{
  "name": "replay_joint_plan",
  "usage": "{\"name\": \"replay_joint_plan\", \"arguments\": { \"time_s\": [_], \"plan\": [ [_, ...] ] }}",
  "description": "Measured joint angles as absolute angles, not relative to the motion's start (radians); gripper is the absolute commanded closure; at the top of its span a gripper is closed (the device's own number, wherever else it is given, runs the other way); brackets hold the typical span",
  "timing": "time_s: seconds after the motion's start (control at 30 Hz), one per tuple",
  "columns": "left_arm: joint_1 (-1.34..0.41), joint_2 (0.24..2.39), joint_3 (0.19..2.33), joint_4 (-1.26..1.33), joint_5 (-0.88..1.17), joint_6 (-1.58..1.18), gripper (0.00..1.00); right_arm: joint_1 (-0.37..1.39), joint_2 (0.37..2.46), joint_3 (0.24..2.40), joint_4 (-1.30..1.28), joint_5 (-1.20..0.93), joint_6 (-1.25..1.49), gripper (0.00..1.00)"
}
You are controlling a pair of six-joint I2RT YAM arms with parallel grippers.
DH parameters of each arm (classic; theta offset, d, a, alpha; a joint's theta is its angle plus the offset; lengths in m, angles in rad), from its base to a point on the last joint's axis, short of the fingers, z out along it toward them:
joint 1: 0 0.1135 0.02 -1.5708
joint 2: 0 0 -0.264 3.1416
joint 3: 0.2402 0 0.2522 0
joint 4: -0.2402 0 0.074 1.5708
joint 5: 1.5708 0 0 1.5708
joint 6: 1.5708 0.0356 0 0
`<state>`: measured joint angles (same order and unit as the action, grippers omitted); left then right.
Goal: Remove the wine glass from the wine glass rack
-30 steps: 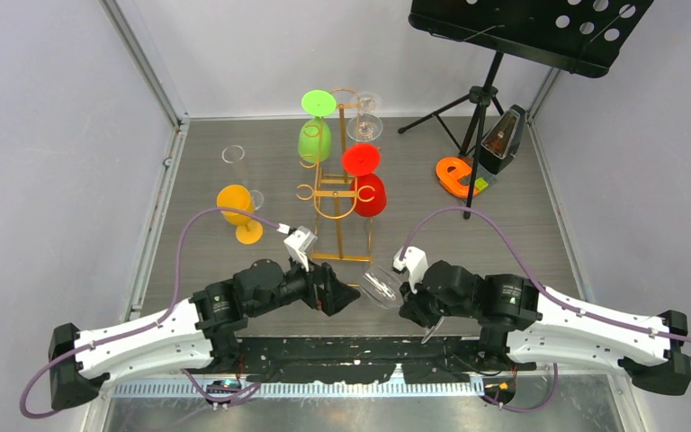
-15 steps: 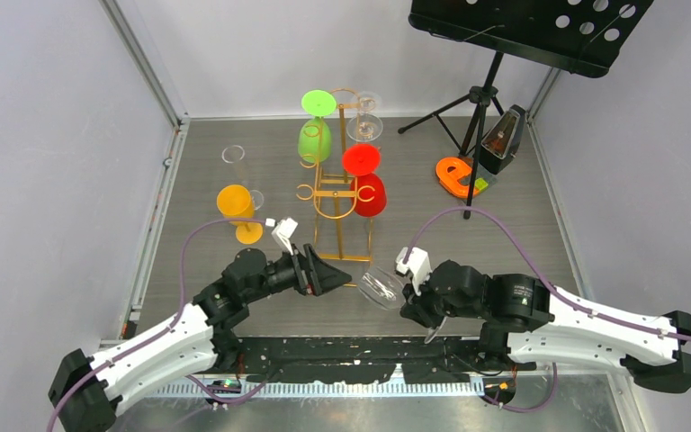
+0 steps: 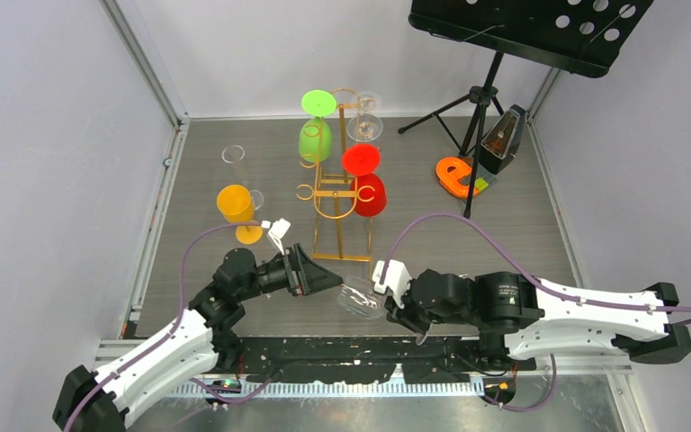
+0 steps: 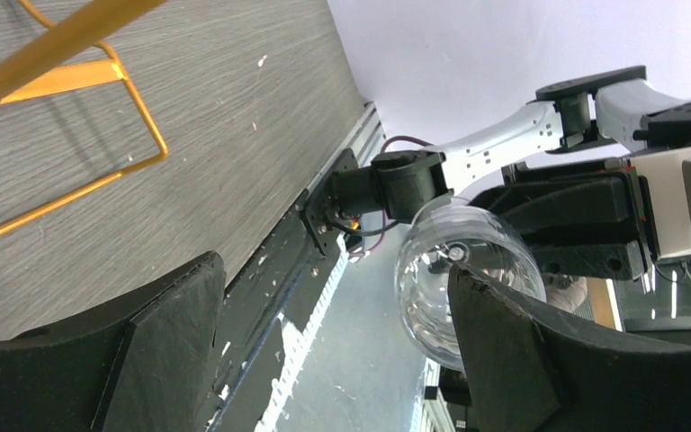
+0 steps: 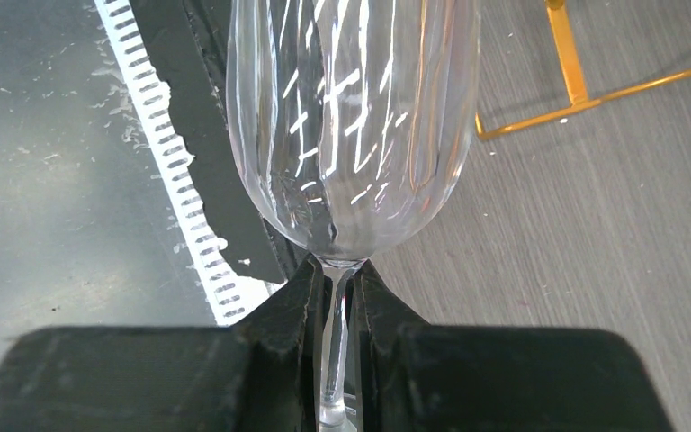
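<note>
Right gripper (image 3: pixel 387 302) is clamped on the stem of a clear wine glass (image 3: pixel 357 300); left gripper (image 3: pixel 326 277) has its jaws wide apart and holds nothing.

Surface: grey wood-grain table (image 3: pixel 504 234) with pale walls (image 3: pixel 54 135) on three sides. A black plate runs along the near edge under the arm bases. Gold wire rack (image 3: pixel 335 191) stands mid-table, upright. A green glass (image 3: pixel 315 139) and a red glass (image 3: pixel 369 193) hang on it, and a second clear glass (image 3: pixel 364 121) hangs at the far top. An orange glass (image 3: pixel 237 207) stands on the table left of the rack. Black music stand (image 3: pixel 522 27) is at the far right corner, with an orange item (image 3: pixel 457 175) near its feet.

The wine glass is off the rack. It is held tilted in the air near the table's near edge, just in front of the rack's base and apart from it, with its bowl pointing toward the left gripper. The left gripper's tips sit close to the bowl; whether they touch it I cannot tell.

Right wrist view: fingers (image 5: pixel 288 315) pinch the thin stem right below the ribbed bowl (image 5: pixel 351 117), and a rack base wire (image 5: pixel 569 54) shows at the upper right. The top view hides that pinch.

Left wrist view: open gripper (image 4: pixel 333 288), with the bowl (image 4: pixel 450 261) just past the right finger and the right arm behind it. The rack base corner (image 4: pixel 54 79) shows at the upper left.
</note>
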<state>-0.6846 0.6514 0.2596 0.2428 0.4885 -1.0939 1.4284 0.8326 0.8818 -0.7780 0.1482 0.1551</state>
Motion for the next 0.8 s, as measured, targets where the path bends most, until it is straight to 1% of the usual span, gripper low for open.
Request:
{"name": "replay_joint_plan", "arguments": {
  "time_s": [0.23,0.5,0.8],
  "plan": [
    [-0.68,0.591,0.256,0.215,0.547,-1.092,0.14,1.43,0.894,0.921,-0.762,0.165,0.102,0.94],
    [-0.679,0.569,0.254,0.164,0.596,-1.079,0.25,1.444,0.976,0.974,-0.73,0.167,0.053,0.94],
    [-0.679,0.567,0.251,0.152,0.632,-1.066,0.58,1.452,1.009,0.99,-0.711,0.173,0.027,0.94]
  ]
}}
